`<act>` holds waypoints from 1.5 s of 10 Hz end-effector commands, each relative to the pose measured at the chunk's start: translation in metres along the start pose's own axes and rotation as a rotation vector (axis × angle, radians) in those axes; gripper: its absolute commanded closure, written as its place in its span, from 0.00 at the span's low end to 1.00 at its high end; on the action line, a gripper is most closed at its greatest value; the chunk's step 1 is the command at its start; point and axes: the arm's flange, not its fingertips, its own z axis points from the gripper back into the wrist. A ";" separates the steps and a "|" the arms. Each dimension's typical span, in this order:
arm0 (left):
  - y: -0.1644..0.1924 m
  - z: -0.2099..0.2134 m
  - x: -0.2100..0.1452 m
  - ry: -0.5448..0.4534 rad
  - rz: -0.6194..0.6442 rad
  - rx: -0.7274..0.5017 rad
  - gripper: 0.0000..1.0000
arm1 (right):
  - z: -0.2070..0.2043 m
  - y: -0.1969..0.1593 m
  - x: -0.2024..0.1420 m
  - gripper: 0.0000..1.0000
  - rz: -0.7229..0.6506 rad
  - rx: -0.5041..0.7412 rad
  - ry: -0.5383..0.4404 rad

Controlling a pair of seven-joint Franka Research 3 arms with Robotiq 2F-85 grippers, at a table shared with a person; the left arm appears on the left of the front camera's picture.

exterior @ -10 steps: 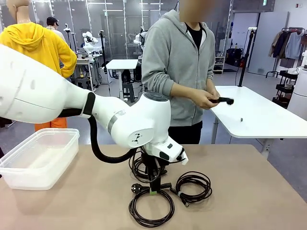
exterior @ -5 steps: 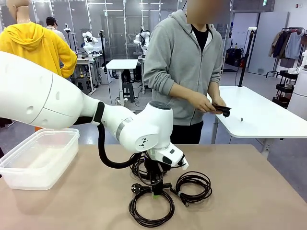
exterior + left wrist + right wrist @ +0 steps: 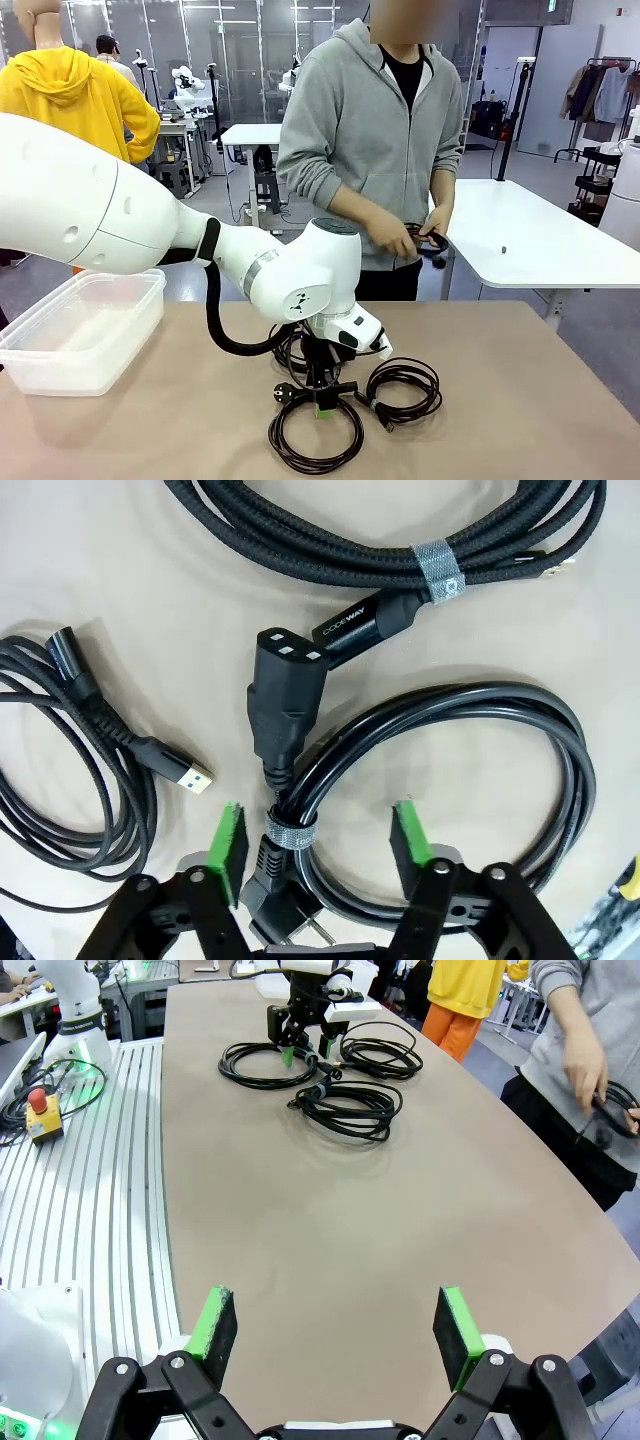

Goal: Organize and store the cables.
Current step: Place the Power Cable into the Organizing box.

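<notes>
Three cables lie coiled mid-table: a front coil point(image 3: 315, 437), a right coil point(image 3: 404, 391) and a back coil point(image 3: 288, 350) partly hidden by my left arm. My left gripper point(image 3: 320, 398) points down at the front coil's tied end. In the left wrist view it point(image 3: 320, 825) is closing, green pads astride the power cable point(image 3: 480, 710) at its velcro tie point(image 3: 290, 831), beside a braided cable point(image 3: 400, 550) and a thin USB cable point(image 3: 60, 780). My right gripper point(image 3: 335, 1335) hangs open over the near table edge, far from the cables point(image 3: 350, 1105).
A clear plastic bin point(image 3: 85, 330) stands at the table's left. A person at the far side holds another dark cable point(image 3: 428, 240) in both hands. A white table point(image 3: 540, 240) stands behind on the right. A red emergency button point(image 3: 42, 1110) sits on the ribbed base.
My left gripper has sunk slightly onto the front coil's tied end. The person has drawn both hands with the dark cable leftward toward the body.
</notes>
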 end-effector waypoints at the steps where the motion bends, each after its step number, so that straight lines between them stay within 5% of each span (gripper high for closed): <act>1: 0.000 0.001 0.001 0.000 0.001 -0.005 0.99 | 0.001 0.000 0.001 0.00 -0.002 -0.008 -0.003; 8: -0.004 0.009 -0.006 -0.058 -0.010 0.004 1.00 | 0.001 0.000 0.001 0.00 -0.002 -0.008 -0.003; 12: -0.001 0.136 -0.041 -0.139 -0.069 0.039 1.00 | 0.001 0.000 0.001 0.00 -0.002 -0.008 -0.003; 15: 0.003 0.163 -0.045 -0.122 -0.081 0.073 1.00 | 0.001 0.000 0.001 0.00 -0.002 -0.008 -0.003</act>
